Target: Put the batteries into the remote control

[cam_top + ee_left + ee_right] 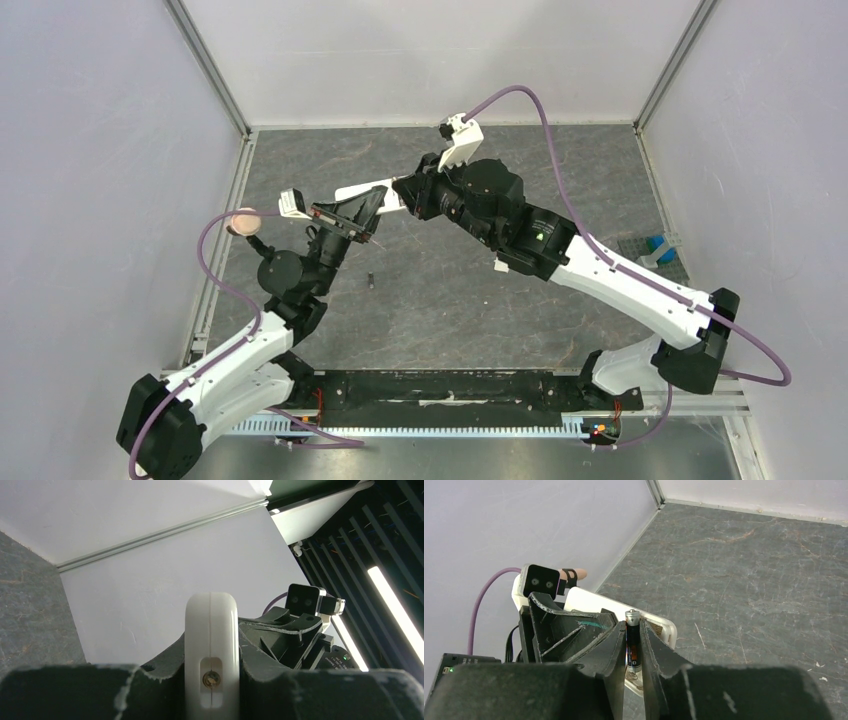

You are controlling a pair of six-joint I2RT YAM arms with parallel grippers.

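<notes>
We are holding the remote (211, 625) above the table (480, 300), clamped edge-on between the left gripper (211, 652) fingers, while the right gripper (633, 632) is pinching one battery (632, 647) at the remote's end; a second battery (371, 280) is lying on the table below

One remote control (352, 190), white. Two batteries, if the tiny dark speck (370, 280) lying loose counts as one; the clear battery (632, 642) shows in the right wrist view. One small white piece (500, 266). One blue object (657, 247). Two arms (640, 290). Two grippers: left gripper (372, 207), right gripper (408, 190). Two purple cables (545, 110).
</notes>
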